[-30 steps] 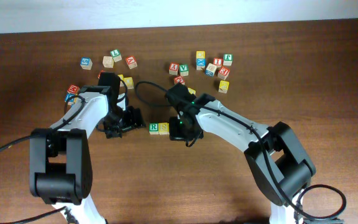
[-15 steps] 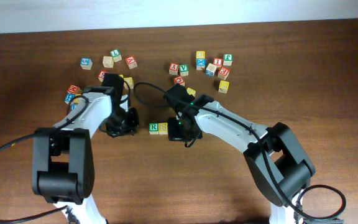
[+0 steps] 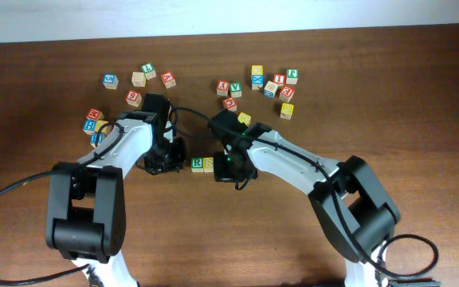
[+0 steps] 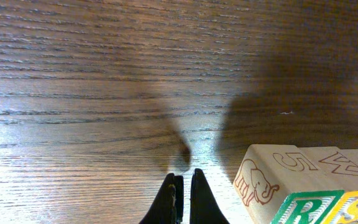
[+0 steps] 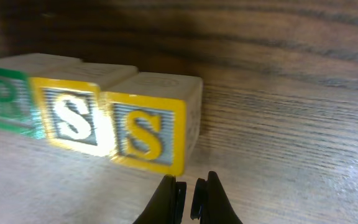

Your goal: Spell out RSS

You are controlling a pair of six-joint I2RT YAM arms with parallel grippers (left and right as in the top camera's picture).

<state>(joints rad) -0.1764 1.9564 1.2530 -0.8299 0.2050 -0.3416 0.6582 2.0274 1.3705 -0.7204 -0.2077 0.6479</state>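
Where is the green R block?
In the overhead view, the green R block sits mid-table, at the left end of the row, touching a yellow S block.

The dark wooden table point(image 3: 237, 231) carries a tight row of three blocks point(image 5: 73, 118) reading R, S, S (sides touching); other letter blocks point(image 3: 270, 86) lie scattered nearer its far edge.

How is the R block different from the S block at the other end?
The R block has a green border; the end S block has a yellow one. The right wrist view cuts off the R block at its edge but shows the end S block whole. Both are wooden cubes in one row, the middle S block between them.
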